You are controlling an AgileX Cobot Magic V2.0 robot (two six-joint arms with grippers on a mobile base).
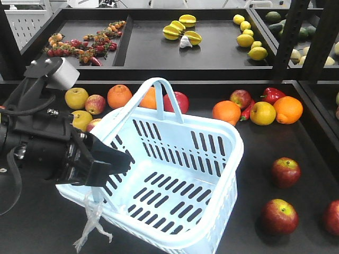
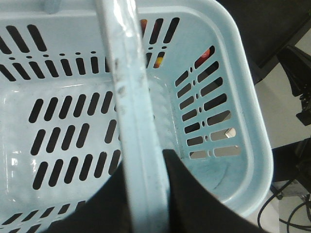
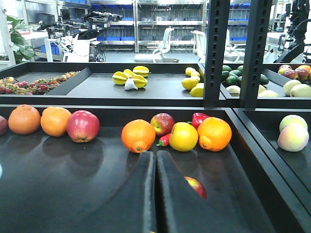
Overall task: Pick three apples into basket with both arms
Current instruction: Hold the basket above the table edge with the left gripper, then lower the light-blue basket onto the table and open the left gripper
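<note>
The basket (image 1: 177,138) hangs tilted over the left of the table (image 1: 254,159), with nothing in it. The left gripper (image 1: 114,161) is clenched on its left side. In the left wrist view a pale bar (image 2: 136,121) of the basket runs right beside one black finger (image 2: 189,194), though I cannot tell whether it is rim or handle. The apples lie on the table to the right of the basket and apart from it: a far apple (image 1: 286,172), a near apple (image 1: 279,216) and an edge apple (image 1: 333,217) cut off by the frame. All three are on the right arm's side, so that arm is likely the nearer one. The right gripper (image 3: 155,155) has its fingers pressed together on nothing. One red apple (image 3: 197,187) peeks out just ahead and slightly right of its right finger; I cannot tell which of the three it is. An apple has no long axis to line up with, so the coming move likely turns on opening the fingers and shifting right over that apple.
</note>
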